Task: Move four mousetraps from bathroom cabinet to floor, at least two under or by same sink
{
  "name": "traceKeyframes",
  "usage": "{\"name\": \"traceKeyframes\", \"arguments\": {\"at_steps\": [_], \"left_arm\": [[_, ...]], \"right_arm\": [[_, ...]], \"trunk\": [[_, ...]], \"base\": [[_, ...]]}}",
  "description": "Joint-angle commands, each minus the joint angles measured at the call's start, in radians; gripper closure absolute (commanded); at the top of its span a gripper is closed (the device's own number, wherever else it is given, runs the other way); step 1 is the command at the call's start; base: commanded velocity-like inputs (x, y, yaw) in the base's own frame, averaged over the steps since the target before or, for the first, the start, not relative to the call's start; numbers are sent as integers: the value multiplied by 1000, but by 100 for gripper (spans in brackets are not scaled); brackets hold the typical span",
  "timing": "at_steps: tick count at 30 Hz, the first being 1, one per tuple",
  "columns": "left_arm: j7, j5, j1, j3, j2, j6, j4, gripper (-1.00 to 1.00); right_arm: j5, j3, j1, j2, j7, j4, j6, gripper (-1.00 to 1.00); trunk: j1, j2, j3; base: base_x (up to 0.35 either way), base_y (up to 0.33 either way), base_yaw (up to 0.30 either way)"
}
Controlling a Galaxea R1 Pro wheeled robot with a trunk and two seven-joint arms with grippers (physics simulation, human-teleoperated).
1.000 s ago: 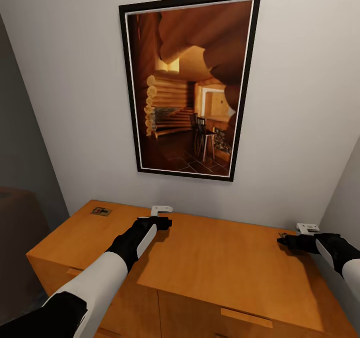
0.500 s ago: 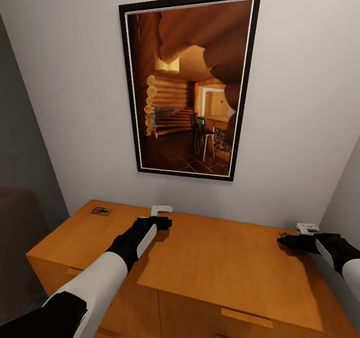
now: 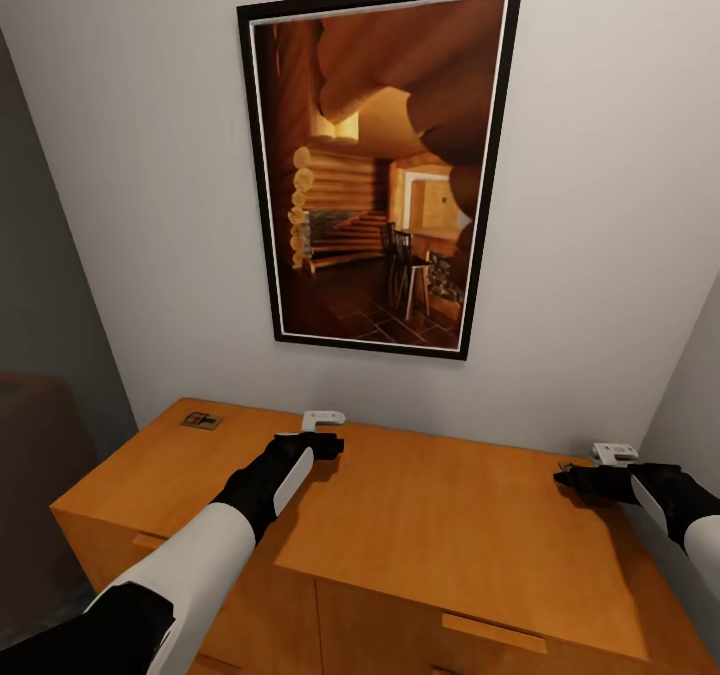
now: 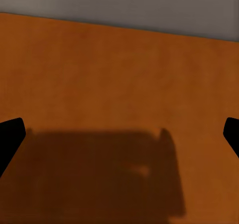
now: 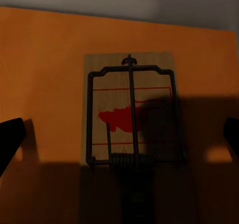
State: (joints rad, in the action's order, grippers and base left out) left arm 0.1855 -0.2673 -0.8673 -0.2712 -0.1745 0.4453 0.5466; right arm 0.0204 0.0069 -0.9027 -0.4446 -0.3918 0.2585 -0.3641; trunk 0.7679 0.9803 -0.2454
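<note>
A: While the right end effector hangs spread wide over it, one mousetrap lies flat on the cabinet top, near the right rear corner.

B: Handling?

A: Likely light, stiff board; sprung wire could snap. Pinch the long wooden edges.

B: Others?

A: Second mousetrap far left rear. Left end effector also released, over bare wood.

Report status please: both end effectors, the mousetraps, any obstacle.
Left end effector open over bare orange-brown wooden cabinet top. Right end effector open, small brown wooden mousetrap between its fingers. Second mousetrap at cabinet's far-left corner. No obstacle seen.
</note>
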Motion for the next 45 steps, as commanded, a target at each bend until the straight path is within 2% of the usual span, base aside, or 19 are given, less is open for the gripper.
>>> {"name": "traceKeyframes", "arguments": {"at_steps": [1, 30, 31, 45], "left_arm": [[8, -9, -1, -3, 0, 4, 1, -100], [8, -9, -1, -3, 0, 4, 1, -100], [8, -9, -1, -3, 0, 4, 1, -100], [8, -9, -1, -3, 0, 4, 1, -100]], "right_arm": [[4, 2, 1, 0, -4, -12, -7, -100], [4, 2, 1, 0, -4, -12, -9, -100], [4, 2, 1, 0, -4, -12, -8, 100], [3, 2, 1, 0, -4, -12, -8, 100]], "trunk": [[0, 1, -2], [0, 1, -2], [0, 1, -2], [0, 1, -2]], "base": [[0, 0, 0], [0, 0, 0], [0, 0, 0], [0, 0, 0]]}}
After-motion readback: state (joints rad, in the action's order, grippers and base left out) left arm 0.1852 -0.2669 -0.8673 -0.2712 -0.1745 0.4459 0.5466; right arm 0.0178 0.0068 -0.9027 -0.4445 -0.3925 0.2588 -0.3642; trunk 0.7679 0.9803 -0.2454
